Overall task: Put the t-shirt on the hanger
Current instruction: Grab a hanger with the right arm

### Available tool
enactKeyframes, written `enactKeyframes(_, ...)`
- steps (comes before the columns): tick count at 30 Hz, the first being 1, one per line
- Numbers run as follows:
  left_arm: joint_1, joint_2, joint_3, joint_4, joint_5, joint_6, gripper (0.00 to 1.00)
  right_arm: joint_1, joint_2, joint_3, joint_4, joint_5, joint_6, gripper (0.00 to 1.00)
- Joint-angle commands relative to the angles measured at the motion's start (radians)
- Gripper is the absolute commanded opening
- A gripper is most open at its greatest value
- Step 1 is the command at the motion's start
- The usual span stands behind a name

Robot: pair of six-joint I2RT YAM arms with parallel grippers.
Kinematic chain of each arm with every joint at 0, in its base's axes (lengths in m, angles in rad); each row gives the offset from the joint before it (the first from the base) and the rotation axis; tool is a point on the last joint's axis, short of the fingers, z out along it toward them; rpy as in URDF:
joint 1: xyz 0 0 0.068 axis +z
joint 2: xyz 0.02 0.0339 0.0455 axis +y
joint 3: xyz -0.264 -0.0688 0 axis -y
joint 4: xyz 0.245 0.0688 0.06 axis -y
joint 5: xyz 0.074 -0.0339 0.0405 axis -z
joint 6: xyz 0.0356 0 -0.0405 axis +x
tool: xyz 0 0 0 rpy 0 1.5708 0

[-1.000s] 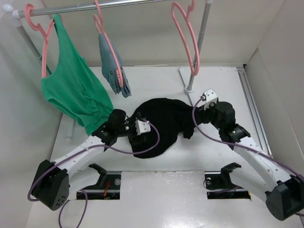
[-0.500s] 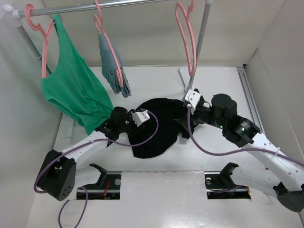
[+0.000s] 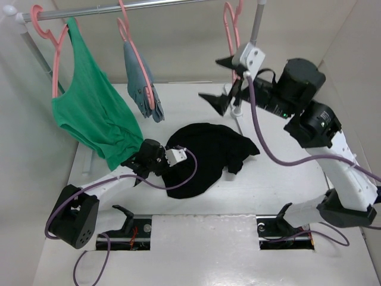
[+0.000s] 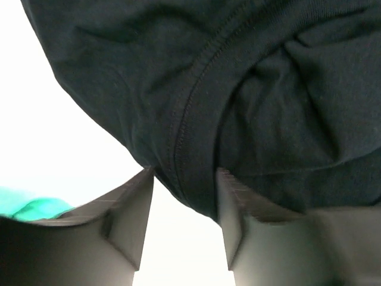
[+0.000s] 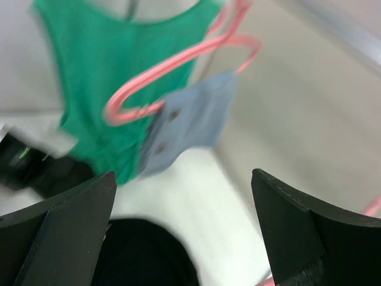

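left gripper [image 4: 184,223]: jaws closing around hem of t-shirt [image 3: 208,152], heaped mid bench | right gripper [image 3: 219,80]: jaws wide, empty, raised beside hanger [image 3: 231,27] on far rail | risk: a glancing finger could swing hanger, so grasp misses

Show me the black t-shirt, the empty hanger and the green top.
t-shirt [image 3: 208,152], top view, middle of the cloth.
hanger [image 3: 228,27], top view, pink bar below the hook.
green top [image 3: 89,113], top view, chest.

white worktop [image 3: 286,173] right of the black cloth t-shirt [image 3: 208,155] lies open; grey metal post [image 3: 257,19] and pink plastic hanger [image 3: 228,27] crowd the right fingers [image 3: 225,61].
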Motion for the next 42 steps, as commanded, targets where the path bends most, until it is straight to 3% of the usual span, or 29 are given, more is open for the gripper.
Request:
enactKeyframes(1,0.003,-0.005,-0.008,0.008,-0.004,0.053,0.38,0.009,0.088,0.198,-0.003,0.221,0.020,1.00)
enactKeyframes(2,0.003,-0.005,-0.008,0.008,-0.004,0.053,0.26,-0.014,0.133,0.256,0.020,0.274,0.020,1.00)
enactKeyframes(6,0.003,-0.015,-0.008,0.029,-0.004,0.053,0.00,-0.128,0.219,0.365,0.058,0.421,0.145,0.98)
enactKeyframes(12,0.003,-0.033,0.012,0.029,-0.004,0.010,0.00,-0.275,0.291,0.387,0.123,0.443,0.222,0.90)
enactKeyframes(18,0.003,-0.033,0.043,0.018,0.006,-0.008,0.00,-0.332,0.382,0.441,0.101,0.385,0.284,0.89)
enactKeyframes(21,0.003,-0.033,0.043,0.018,0.006,-0.008,0.00,-0.343,0.406,0.441,0.121,0.372,0.284,0.83)
enactKeyframes(26,0.003,-0.042,0.043,0.018,0.006,-0.030,0.00,-0.373,0.418,0.407,0.112,0.351,0.316,0.68)
enactKeyframes(34,0.003,-0.042,0.071,-0.021,0.015,-0.051,0.00,-0.418,0.399,0.349,0.112,0.211,0.348,0.05)
enactKeyframes(36,0.003,-0.042,0.071,-0.031,0.015,-0.051,0.00,-0.428,0.398,0.338,0.112,0.191,0.348,0.00)
enactKeyframes(42,0.003,-0.042,0.071,-0.031,0.015,-0.051,0.00,-0.476,0.377,0.273,0.187,0.032,0.348,0.00)
